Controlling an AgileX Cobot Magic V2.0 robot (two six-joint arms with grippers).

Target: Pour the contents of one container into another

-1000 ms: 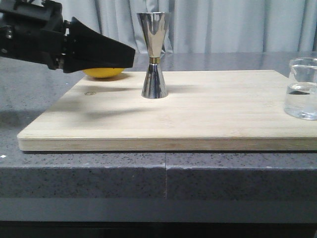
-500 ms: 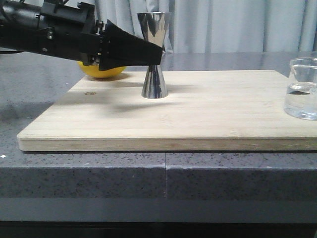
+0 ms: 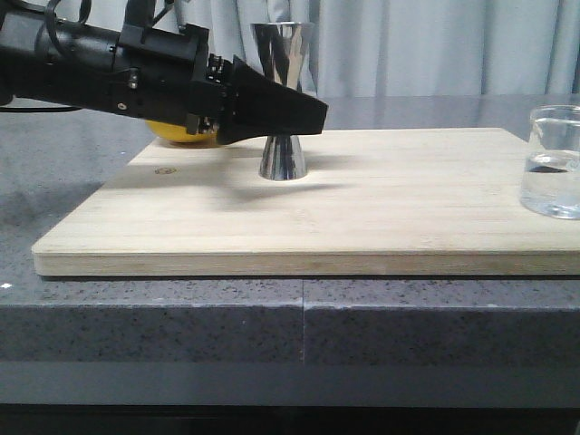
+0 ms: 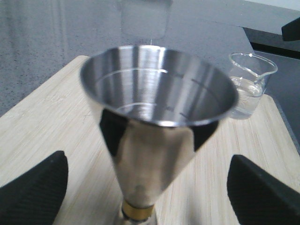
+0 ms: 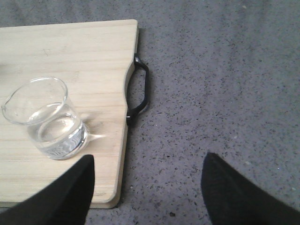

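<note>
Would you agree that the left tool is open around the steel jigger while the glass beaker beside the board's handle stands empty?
Not quite: the beaker is not empty. The right wrist view shows clear liquid in its lower part. The rest holds: the left tool is open around the jigger, and the beaker stands near the board's handle.

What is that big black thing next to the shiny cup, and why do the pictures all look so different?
It is a robot's left end effector, a pincer for grabbing. One picture looks across the table from the front. The other two come from cameras on the robot's wrists. The left wrist camera sees its open black fingers on either side of the steel jigger, not squeezing it. The right end effector is open too, above the grey table by the glass beaker, which holds some clear liquid. A yellow bowl peeks out behind the arm. Everything sits on a wooden board. Nothing is held.
</note>
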